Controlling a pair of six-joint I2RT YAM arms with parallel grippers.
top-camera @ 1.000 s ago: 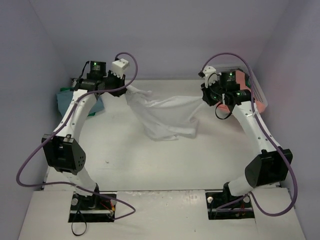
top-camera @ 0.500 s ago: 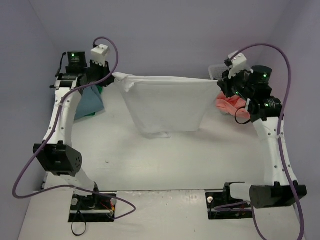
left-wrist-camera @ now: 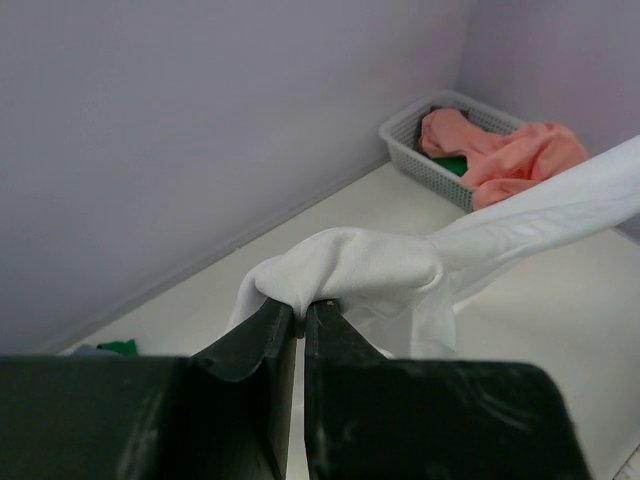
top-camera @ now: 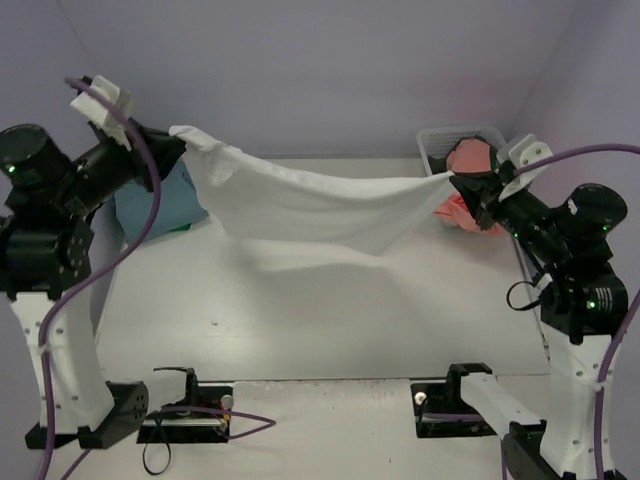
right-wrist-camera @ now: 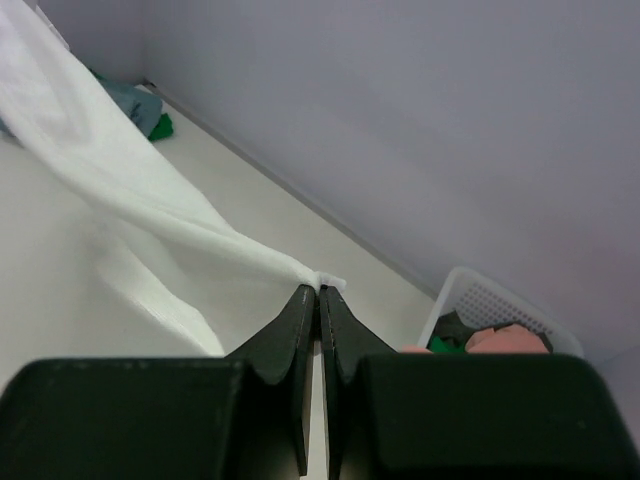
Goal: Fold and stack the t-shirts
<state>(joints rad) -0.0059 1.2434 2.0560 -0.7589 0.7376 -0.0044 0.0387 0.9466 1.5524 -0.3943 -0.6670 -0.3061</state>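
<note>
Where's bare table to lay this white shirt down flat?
Bare table runs across the middle, beneath the white t-shirt, from near edge to back wall. Crowded: blue t-shirt far left, basket and pink t-shirt far right.

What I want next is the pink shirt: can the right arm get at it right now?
Probably not yet. The pink shirt lies uncovered in the basket nearby, but the right gripper is shut on the white t-shirt, stretched to the left gripper; it must release first.
</note>
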